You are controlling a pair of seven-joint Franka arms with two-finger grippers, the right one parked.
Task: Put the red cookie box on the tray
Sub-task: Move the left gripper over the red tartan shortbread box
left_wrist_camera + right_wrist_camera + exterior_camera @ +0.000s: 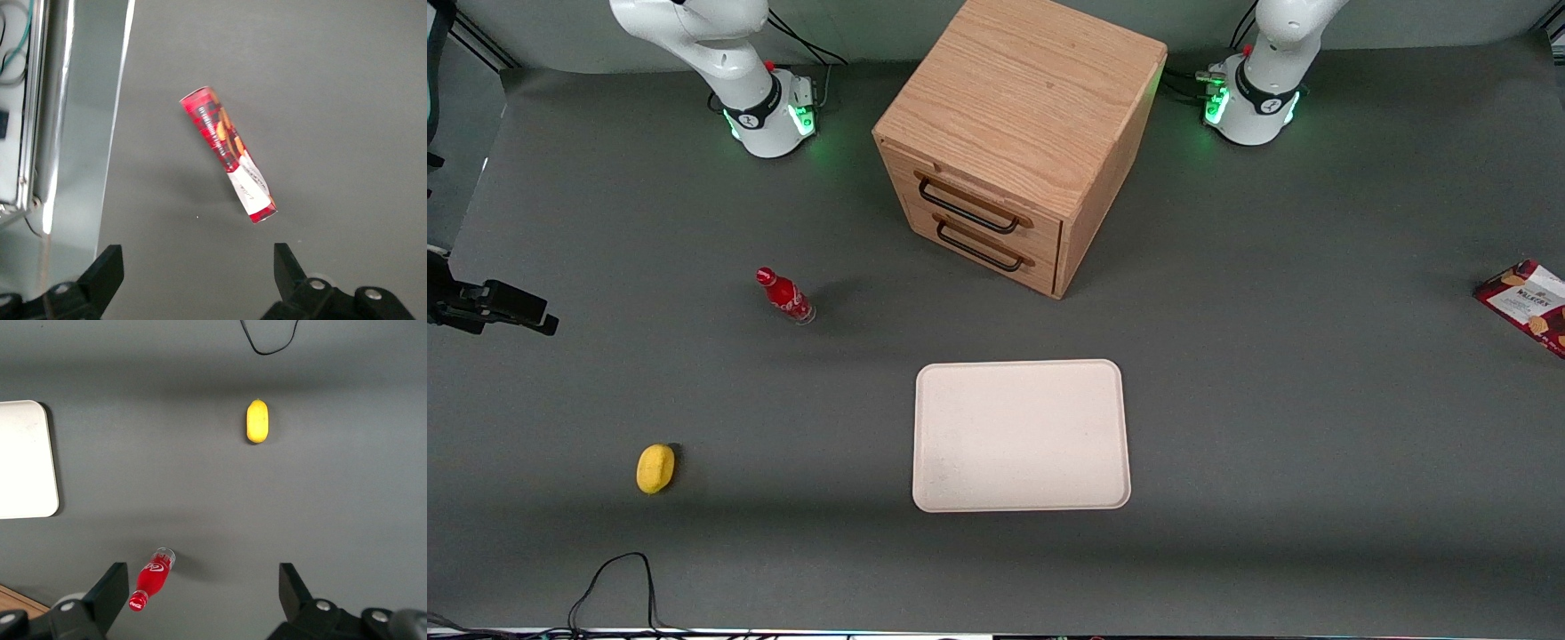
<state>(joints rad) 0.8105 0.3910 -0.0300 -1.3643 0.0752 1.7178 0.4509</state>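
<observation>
The red cookie box (1528,304) lies flat on the grey table at the working arm's end, cut off by the frame edge. In the left wrist view the red cookie box (227,155) shows its cookie pictures and white label, lying at a slant. My gripper (198,268) hangs well above the table, open, with nothing between its black fingers (107,270); the box is apart from them. The gripper does not show in the front view. The cream-white tray (1021,436) lies bare near the middle of the table, nearer the front camera than the cabinet.
A wooden drawer cabinet (1014,142) stands between the arm bases. A small red soda bottle (785,296) and a yellow object (655,468) sit toward the parked arm's end. A black cable (614,578) lies by the front edge. A metal frame (67,120) borders the table beside the box.
</observation>
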